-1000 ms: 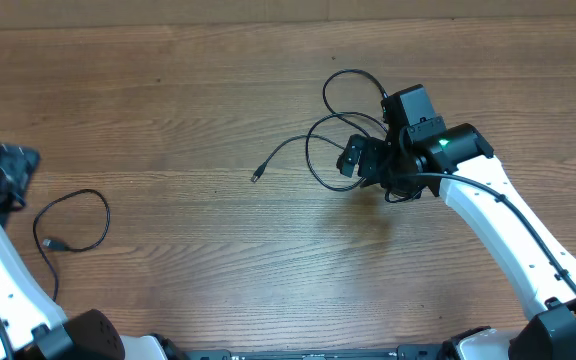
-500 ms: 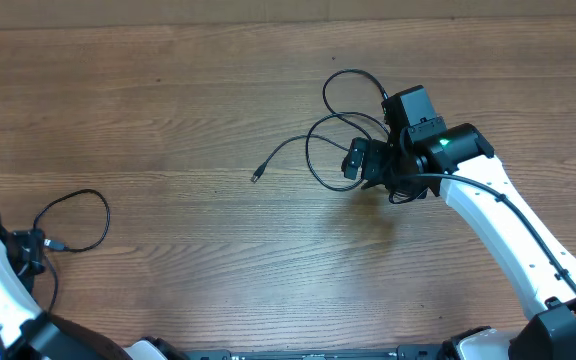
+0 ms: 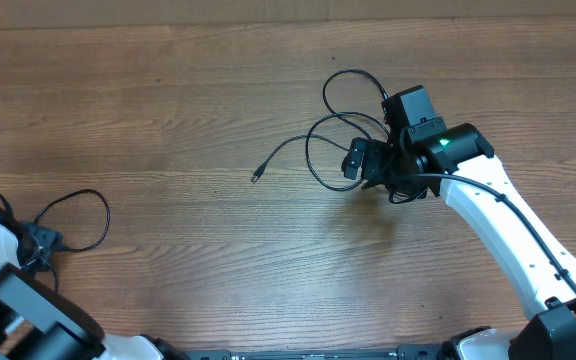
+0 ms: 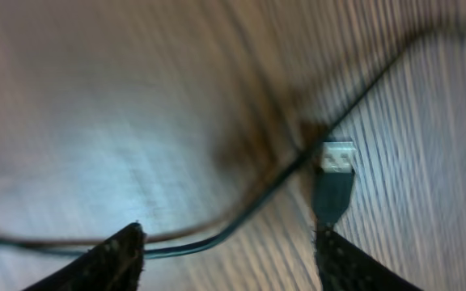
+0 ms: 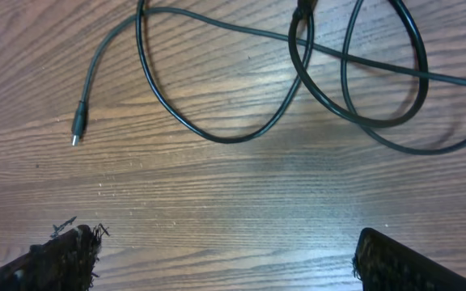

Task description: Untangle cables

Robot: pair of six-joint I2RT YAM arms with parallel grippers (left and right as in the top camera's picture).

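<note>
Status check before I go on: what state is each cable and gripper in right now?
left cable: one loose loop, apart from the others
tangled cables: loops crossing each other, not separated
left gripper: open, straddling the left cable
right gripper: open, holding nothing, by the tangled cables

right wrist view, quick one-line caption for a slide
Open right pincer hovers over looped black cables on the wooden table, one plug end lying free.
</note>
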